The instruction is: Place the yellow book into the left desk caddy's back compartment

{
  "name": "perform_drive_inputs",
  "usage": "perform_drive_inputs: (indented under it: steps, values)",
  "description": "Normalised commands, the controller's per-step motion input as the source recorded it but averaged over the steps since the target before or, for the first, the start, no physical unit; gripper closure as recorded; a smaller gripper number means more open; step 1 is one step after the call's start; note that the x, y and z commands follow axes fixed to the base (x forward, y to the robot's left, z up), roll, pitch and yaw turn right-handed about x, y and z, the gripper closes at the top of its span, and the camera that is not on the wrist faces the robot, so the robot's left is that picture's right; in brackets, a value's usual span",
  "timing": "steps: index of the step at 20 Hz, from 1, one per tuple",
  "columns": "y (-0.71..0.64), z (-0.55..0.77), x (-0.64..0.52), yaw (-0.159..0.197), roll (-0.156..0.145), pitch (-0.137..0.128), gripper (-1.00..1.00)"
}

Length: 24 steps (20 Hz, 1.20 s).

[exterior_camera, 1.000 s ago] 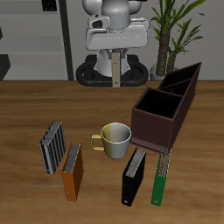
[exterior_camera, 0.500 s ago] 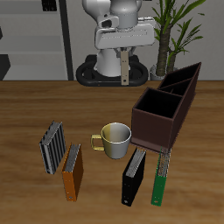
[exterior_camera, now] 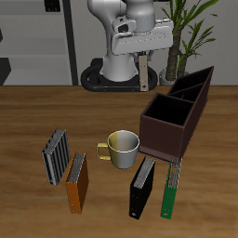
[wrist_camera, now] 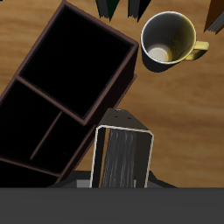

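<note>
As the arm swings, tool point(exterior_camera: 146, 61), seemingly clamped on yellow book point(exterior_camera: 146, 78), now nearer left desk caddy point(exterior_camera: 177, 116).

Wood-grain table point(exterior_camera: 37, 116) up front; behind it, grey shelving point(exterior_camera: 33, 42), a pale wall, and a leafy potted plant point(exterior_camera: 186, 28).

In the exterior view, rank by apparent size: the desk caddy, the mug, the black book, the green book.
1. left desk caddy, clearly largest.
2. mug.
3. black book and green book: similar length, the green one thinner; too close to rank firmly.
</note>
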Motion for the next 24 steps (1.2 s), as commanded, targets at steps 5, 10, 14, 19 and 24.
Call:
perform_drive_inputs:
  steps: [5, 10, 14, 19, 24]
  values:
    - [0.30, 0.12, 0.08, -0.039, 0.023, -0.015, 1.00]
    - [0.29, 0.00, 0.22, -0.041, 0.020, 0.022, 1.00]
    - [0.36, -0.09, 0.18, -0.042, 0.033, 0.027, 1.00]
    - [0.30, -0.11, 0.09, -0.030, 0.039, 0.030, 1.00]
    - [0.35, -0.10, -0.01, -0.038, 0.066, 0.030, 1.00]
